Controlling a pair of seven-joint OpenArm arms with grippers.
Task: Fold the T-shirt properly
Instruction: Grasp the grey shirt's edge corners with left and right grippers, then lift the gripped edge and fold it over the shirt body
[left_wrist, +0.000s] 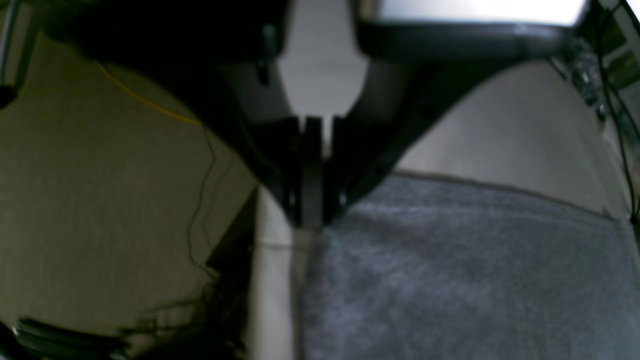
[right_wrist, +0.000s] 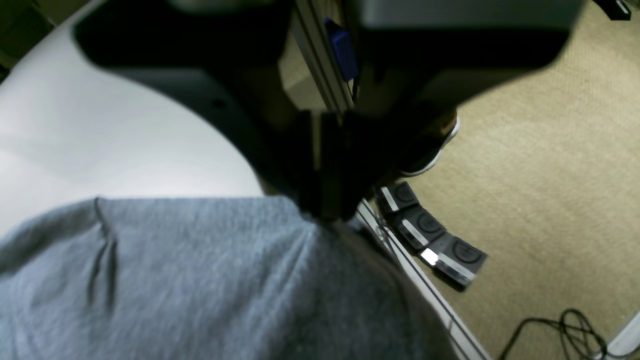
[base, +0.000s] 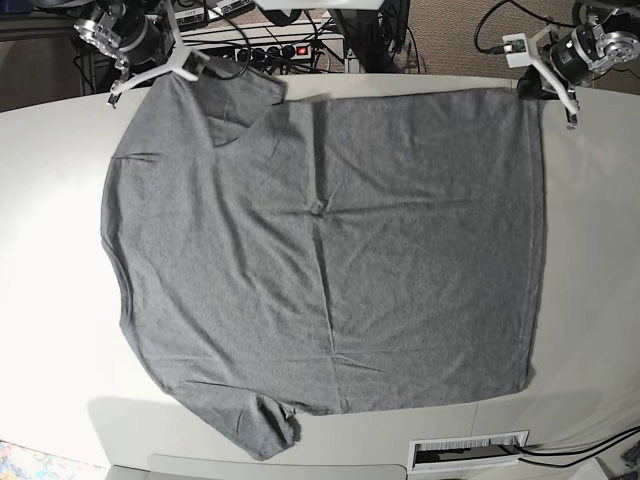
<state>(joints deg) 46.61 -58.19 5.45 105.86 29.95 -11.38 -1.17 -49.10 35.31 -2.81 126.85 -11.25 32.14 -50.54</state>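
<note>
The grey T-shirt (base: 330, 250) lies spread flat on the white table (base: 60, 300), with one sleeve at the far left (base: 240, 95) and the other at the near edge (base: 265, 430). My left gripper (base: 532, 92) is at the shirt's far right corner. In the left wrist view its fingers (left_wrist: 312, 220) are shut on the corner of the T-shirt (left_wrist: 450, 275). My right gripper (base: 160, 78) is at the far left corner by the shoulder. In the right wrist view it (right_wrist: 327, 212) is shut on the edge of the T-shirt (right_wrist: 200, 280).
A power strip (base: 275, 50) and cables lie behind the table's far edge. Foot pedals (right_wrist: 430, 235) and a cable (right_wrist: 570, 325) sit on the carpet beyond the table edge. A slotted white plate (base: 470, 450) sits at the near table edge.
</note>
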